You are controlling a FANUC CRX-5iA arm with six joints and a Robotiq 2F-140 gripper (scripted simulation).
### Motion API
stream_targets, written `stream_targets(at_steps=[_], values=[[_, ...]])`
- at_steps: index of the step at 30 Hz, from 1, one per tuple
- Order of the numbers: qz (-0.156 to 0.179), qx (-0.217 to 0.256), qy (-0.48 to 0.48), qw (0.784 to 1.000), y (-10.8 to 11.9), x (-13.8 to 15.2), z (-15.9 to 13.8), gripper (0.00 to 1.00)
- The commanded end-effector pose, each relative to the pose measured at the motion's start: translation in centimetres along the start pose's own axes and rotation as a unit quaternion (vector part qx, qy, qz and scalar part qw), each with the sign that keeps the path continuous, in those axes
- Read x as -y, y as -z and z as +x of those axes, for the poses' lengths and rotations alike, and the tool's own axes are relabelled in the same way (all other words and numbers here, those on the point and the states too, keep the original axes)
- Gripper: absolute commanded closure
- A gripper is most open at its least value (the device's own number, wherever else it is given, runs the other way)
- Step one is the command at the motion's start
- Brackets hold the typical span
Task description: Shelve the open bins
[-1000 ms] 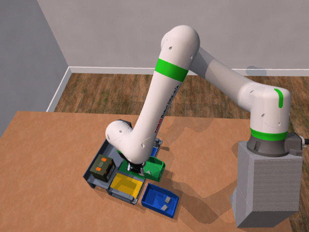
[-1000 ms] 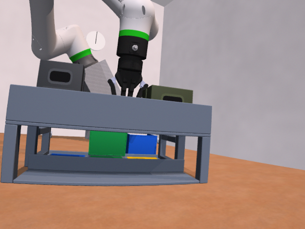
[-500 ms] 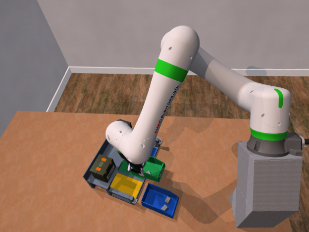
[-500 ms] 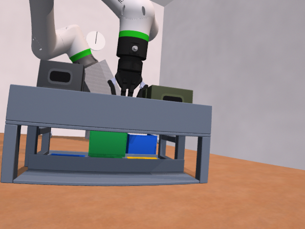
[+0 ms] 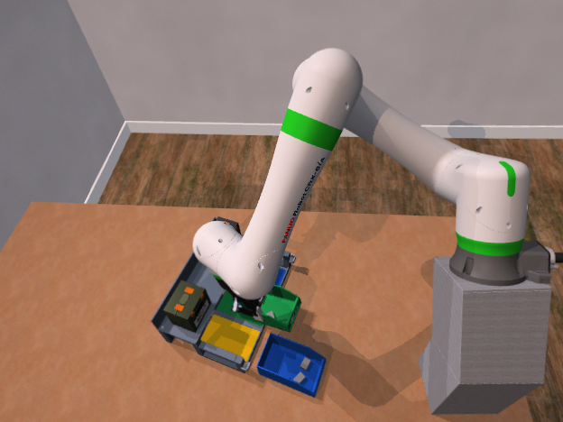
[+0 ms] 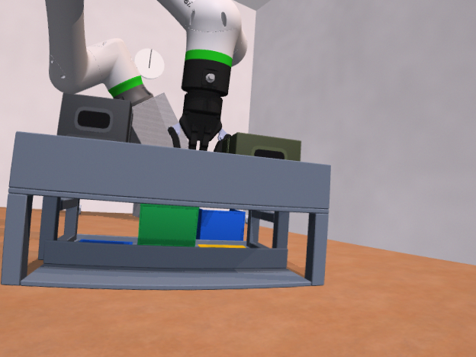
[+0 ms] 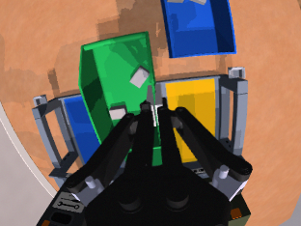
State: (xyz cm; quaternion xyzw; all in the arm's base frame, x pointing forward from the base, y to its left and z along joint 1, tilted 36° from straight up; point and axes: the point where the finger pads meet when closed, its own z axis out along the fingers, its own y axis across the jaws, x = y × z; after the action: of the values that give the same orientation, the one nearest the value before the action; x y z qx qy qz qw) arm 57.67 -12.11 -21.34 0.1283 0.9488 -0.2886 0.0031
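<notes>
Your tool (image 7: 154, 113) works between olive box (image 5: 187, 305) and blue bin (image 5: 290, 362) (top board (image 6: 170, 174) overhangs behind).

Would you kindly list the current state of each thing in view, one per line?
Black two-finger gripper: shut on the green bin's wall.
Green open bin: held, tilted, partly over the shelf, parts inside.
Blue open bin: at rest on the table, two grey parts inside.
Grey shelf: yellow-marked place unoccupied.
</notes>
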Motion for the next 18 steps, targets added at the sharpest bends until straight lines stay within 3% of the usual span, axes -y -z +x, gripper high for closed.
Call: stream_targets(at_steps=[1,18], values=[[0.0,0.0,0.0,1.0,-0.09,-0.02,-0.03,1.0],[0.0,0.0,0.0,1.0,-0.52,-0.02,-0.12,1.0]])
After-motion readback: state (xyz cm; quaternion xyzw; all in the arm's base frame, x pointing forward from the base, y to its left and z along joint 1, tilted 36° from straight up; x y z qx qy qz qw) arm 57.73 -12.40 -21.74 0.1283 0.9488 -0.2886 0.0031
